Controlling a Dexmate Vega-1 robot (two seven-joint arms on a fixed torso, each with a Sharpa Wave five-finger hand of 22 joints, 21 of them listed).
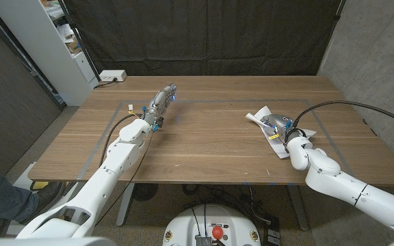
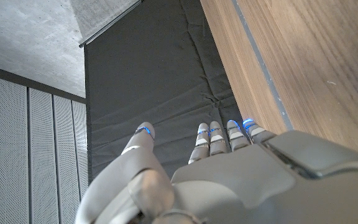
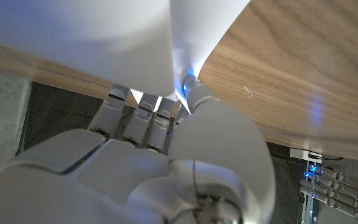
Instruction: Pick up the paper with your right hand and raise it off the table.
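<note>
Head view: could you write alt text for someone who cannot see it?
The robot's right hand grips a crumpled white paper on the wooden table. Its left hand, holding nothing, extends over the table's far left.

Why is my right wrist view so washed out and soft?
Right wrist view: the paper sits right against the lens over the right hand, blurred and overexposed, blue fingertip glow on the wood. Head view: evenly lit, sharp.

white paper (image 1: pixel 273 126), crumpled, on table's right side.
</note>
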